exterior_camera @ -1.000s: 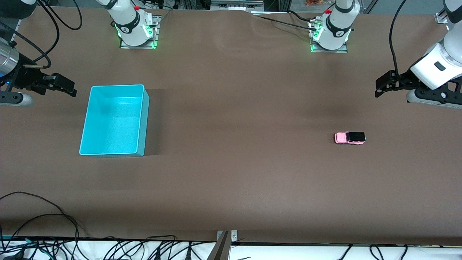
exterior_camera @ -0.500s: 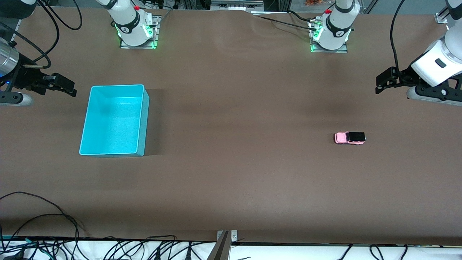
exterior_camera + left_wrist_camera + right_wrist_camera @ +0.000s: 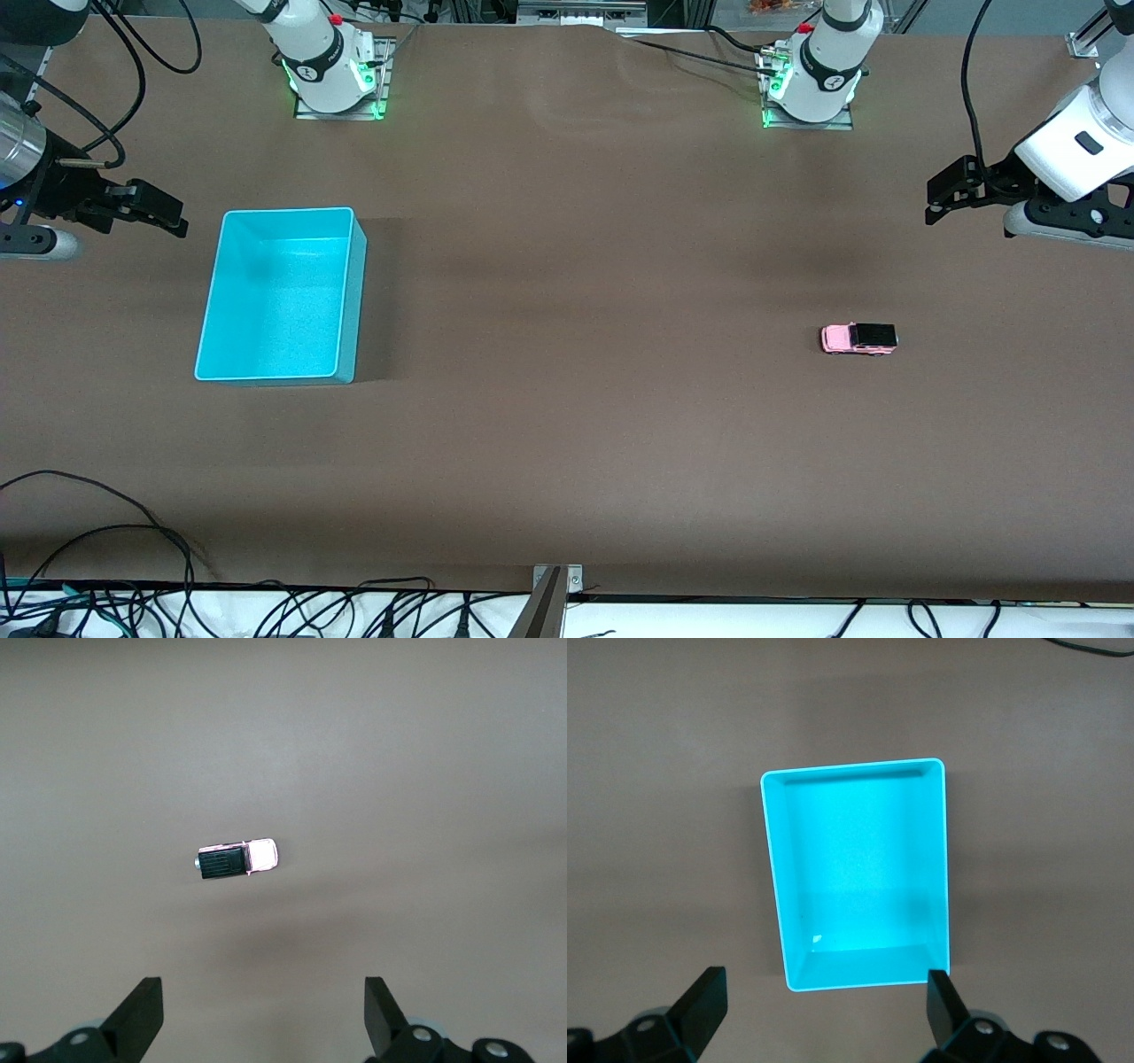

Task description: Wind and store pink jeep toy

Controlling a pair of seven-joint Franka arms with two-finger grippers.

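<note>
The pink jeep toy [image 3: 858,338], tiny with a black roof, stands on the brown table toward the left arm's end; the left wrist view shows it [image 3: 236,859] from above. My left gripper [image 3: 939,199] hangs open over bare table at that end, well apart from the jeep, and its fingers [image 3: 142,1014] hold nothing. The turquoise bin [image 3: 279,292] sits empty toward the right arm's end. My right gripper [image 3: 173,217] waits open over the table beside the bin, which shows whole in the right wrist view ahead of that gripper [image 3: 824,1001].
Both arm bases [image 3: 332,80] [image 3: 811,84] stand along the table's edge farthest from the front camera. Cables [image 3: 106,540] trail over the nearest edge. A wide stretch of brown table lies between bin and jeep.
The left gripper has drifted slightly upward in the front view, still open. The jeep, the bin and the right arm have not moved.
</note>
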